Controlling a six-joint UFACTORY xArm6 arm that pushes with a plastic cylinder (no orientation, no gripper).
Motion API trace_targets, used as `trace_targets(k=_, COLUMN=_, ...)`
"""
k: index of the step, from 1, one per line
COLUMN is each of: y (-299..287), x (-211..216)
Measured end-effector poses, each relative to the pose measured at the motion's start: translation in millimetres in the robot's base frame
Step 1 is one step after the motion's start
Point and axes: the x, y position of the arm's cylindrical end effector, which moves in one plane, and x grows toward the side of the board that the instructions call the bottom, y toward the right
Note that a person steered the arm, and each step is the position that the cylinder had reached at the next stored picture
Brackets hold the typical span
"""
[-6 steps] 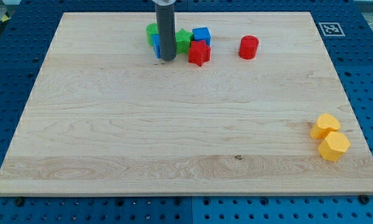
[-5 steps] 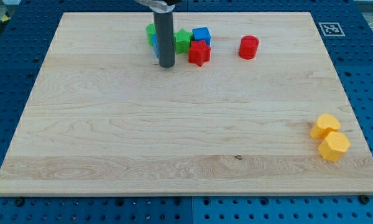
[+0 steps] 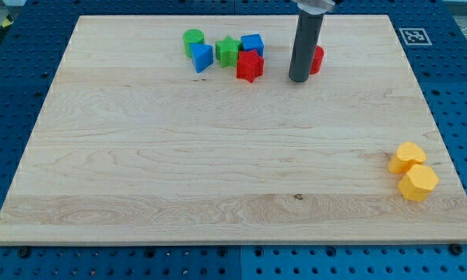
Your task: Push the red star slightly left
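There is no claw on this arm, so nothing is grasped or clenched; it ends in a plain dark rod whose lower end, my tip (image 3: pixel 299 78), rests on the wooden board (image 3: pixel 218 171) near the top edge, right of centre; the rod partly covers the red cylinder (image 3: pixel 318 59), which sits just behind it on the view's right, and I cannot tell whether the two touch.

The red star (image 3: pixel 249 66) lies near the top edge, a little left of my tip and apart from it; it sits in a tight cluster, just below the blue cube (image 3: pixel 253 43) and just right of the green star (image 3: pixel 228 51); a blue wedge-like block (image 3: pixel 201 57) and a green cylinder (image 3: pixel 192 39) lie further toward the top-left corner.

Two yellow blocks, one rounded (image 3: pixel 406 157) and one hexagonal (image 3: pixel 418 183), touch each other near the bottom-right corner.

No words can be read; a black-and-white square marker (image 3: pixel 412 36) sits at the top-right corner.

The board is pale grained wood; the blocks look like smooth plastic; a blue perforated surface (image 3: pixel 8 93) surrounds the board.
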Motion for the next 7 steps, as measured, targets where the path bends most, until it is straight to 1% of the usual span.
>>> trace_targets(k=3, y=-27.1, x=-20.5)
trace_targets(k=6, y=-74.6, x=-30.7)
trace_targets(k=7, y=-77.6, x=-37.6)
